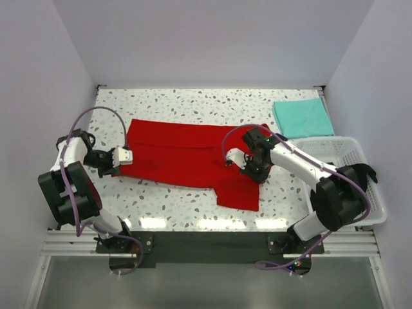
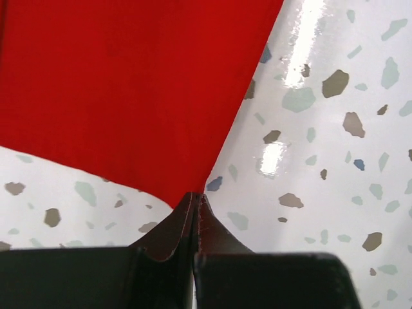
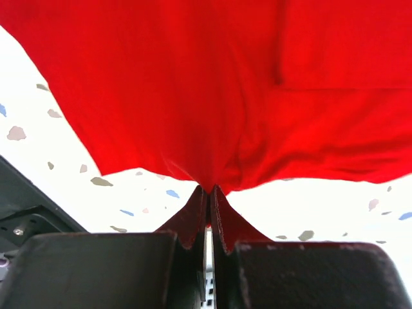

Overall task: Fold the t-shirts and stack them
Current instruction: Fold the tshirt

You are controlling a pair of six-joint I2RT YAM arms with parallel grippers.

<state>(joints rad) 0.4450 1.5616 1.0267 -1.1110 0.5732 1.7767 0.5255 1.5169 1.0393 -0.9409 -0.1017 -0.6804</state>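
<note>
1. A bright red cloth t-shirt (image 1: 180, 154) is spread across the middle of the speckled white worktop (image 1: 167, 199).
2. A folded mint-teal t-shirt (image 1: 302, 118) is laid at the far right corner.
3. Opposite edges of the red shirt are pinched by the closed left tool (image 2: 196, 199) and right tool (image 3: 209, 193).

Spread t-shirt (image 1: 180, 158) lies across middle of table (image 1: 193, 103). Left gripper (image 1: 127, 156) clamped on its left edge, right gripper (image 1: 232, 162) on its right part. Folded t-shirt (image 1: 302, 118) in far right corner; basket (image 1: 360, 149) just before it, overhanging right edge.
</note>
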